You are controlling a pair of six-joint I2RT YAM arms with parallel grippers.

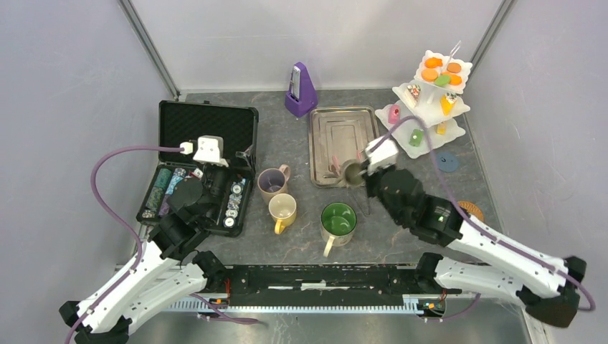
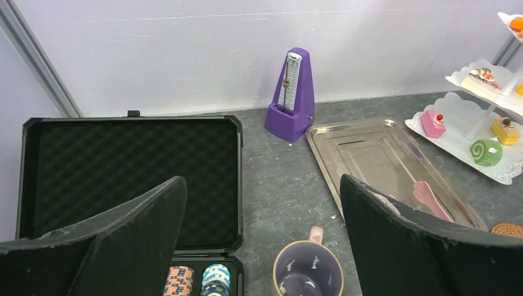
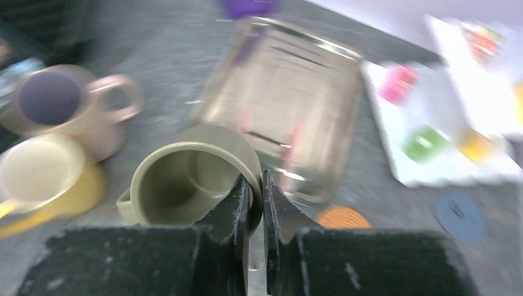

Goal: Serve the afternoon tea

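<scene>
In the right wrist view we see the right gripper (image 3: 256, 185) clamped on the olive mug (image 3: 179, 185), its grip hidden from above; the left gripper (image 2: 262, 185) gapes empty.

Overhead view. The right gripper (image 1: 363, 170) is closed on the rim of the olive mug (image 1: 350, 173) at the near right corner of the steel tray (image 1: 337, 129). The mauve mug (image 1: 272, 183), yellow mug (image 1: 282, 208) and big green mug (image 1: 338, 219) stand on the table (image 1: 287, 143), nearer the arms than the tray. At far right, the white three-tier stand (image 1: 429, 100) carries toy pastries (image 1: 431, 74). The left arm (image 1: 154, 265) reaches over the open poker-chip case (image 1: 208, 122). A purple metronome (image 1: 301, 89) stands by the back wall.
</scene>
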